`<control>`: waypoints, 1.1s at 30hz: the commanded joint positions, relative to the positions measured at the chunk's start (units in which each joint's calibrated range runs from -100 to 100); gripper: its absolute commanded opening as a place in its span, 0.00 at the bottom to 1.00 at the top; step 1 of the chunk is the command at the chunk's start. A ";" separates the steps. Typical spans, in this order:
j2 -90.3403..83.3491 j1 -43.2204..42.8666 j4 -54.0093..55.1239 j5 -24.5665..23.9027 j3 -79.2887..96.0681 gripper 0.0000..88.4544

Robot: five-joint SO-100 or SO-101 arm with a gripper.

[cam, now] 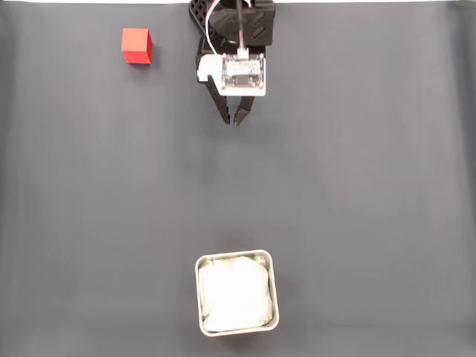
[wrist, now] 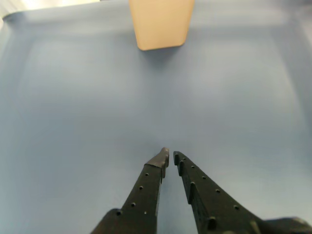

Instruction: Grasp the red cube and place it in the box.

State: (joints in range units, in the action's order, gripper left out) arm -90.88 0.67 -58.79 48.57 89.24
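One red cube (cam: 137, 45) appears in fixed view; hand (wrist: 169, 154) nearly closed.

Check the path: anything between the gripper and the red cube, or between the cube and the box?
Nothing visible. In the fixed view, bare grey mat lies between the gripper and the red cube to its upper left, and between the cube and the box at bottom centre.

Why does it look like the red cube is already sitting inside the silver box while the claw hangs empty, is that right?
Not quite. The fixed view shows the red cube lying on the grey mat, far from the silver box, which holds only white paper. The claw is indeed empty.
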 commanded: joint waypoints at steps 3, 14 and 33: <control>6.83 -1.38 1.82 -0.68 -12.23 0.00; 23.72 -1.95 -2.77 -1.07 -37.87 0.00; 38.72 5.30 -13.34 -2.05 -59.31 0.00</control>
State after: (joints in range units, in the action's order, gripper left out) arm -53.63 3.71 -70.88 46.81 34.27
